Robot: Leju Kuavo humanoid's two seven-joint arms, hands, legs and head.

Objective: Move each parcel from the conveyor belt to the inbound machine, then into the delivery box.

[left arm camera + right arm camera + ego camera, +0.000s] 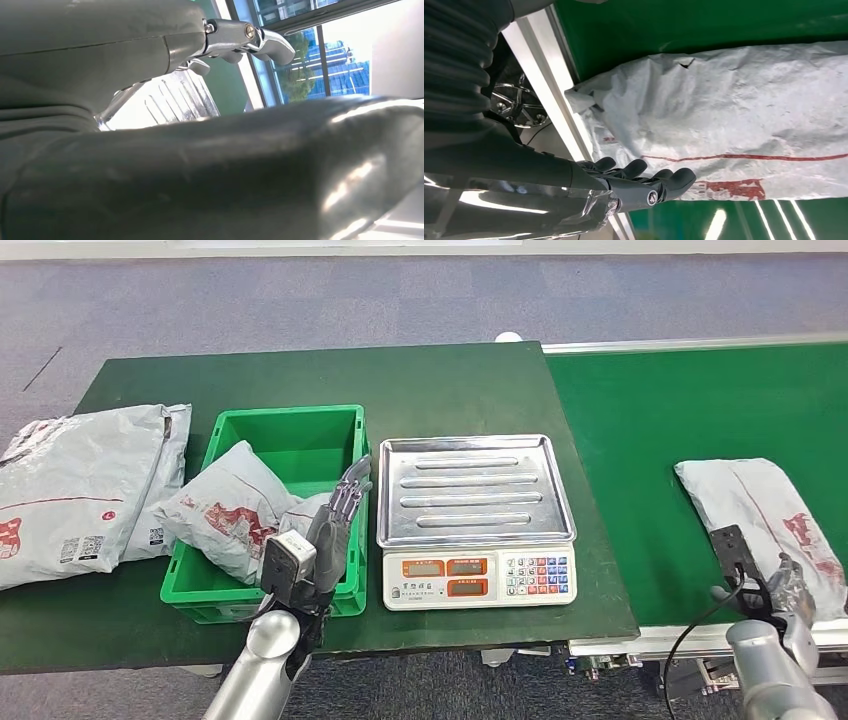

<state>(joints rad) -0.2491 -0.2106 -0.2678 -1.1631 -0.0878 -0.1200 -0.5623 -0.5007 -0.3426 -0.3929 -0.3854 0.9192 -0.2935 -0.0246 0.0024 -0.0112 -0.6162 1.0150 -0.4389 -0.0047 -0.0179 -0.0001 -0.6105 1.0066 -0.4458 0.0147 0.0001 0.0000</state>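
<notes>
Head view: grey parcel (765,520) lies on the conveyor belt (650,430) near its front edge, toward the right end. Right hand (775,585) sits at the parcel's near end, at the belt's front edge; contact can't be judged here. Left hand (335,520) hangs over the right wall of the green delivery box (285,435), fingers extended and holding nothing. One parcel in the box (230,510) leans on its left wall. Scale (475,505), the inbound machine, stands just right of the box, tray bare. Two more bags (85,485) lie at the desk's left edge.

Left wrist view: mostly the hand's own grey cover; fingers (260,42) straight, apart, nothing in them.

Right wrist view: fingers (644,172) outstretched side by side, empty, just beside the parcel's corner.

Risk: the slack, crinkled bag could fold or slip from a shallow corner grasp, and it lies close enough to the front rail to be nudged off.
</notes>
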